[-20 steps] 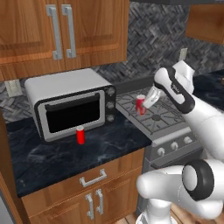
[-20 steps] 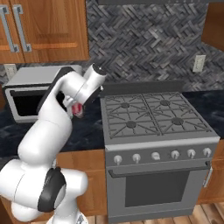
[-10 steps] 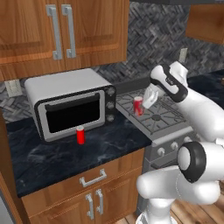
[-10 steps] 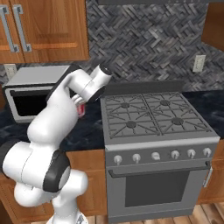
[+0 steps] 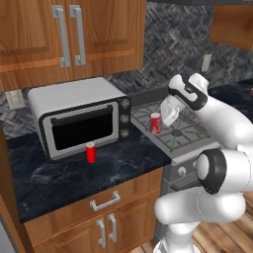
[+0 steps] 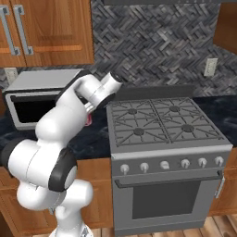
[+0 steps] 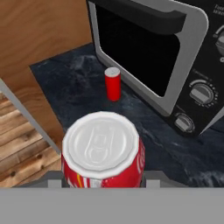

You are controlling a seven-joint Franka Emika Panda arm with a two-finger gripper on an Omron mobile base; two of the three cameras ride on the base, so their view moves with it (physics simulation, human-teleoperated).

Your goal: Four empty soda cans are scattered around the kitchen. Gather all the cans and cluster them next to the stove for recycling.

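I have the claw (image 5: 159, 121) closed on the red-and-white silver-topped soda can (image 5: 155, 123), held upright over the black marbled counter (image 5: 64, 173) beside the silver gas stove (image 5: 180, 129), ready to set down. A plain red can (image 5: 91, 151) waits left, before the toaster oven (image 5: 79, 116).

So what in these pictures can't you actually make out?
- Fingers on the red-and-white can: the grey band cuts them off in the hand view; the arm's white wrist covers them in the left base view.
- The same can in the right base view: just a sliver past the arm.
- Plain red can: too small to read any label.
- Toaster oven dial markings: blurred in the hand view.
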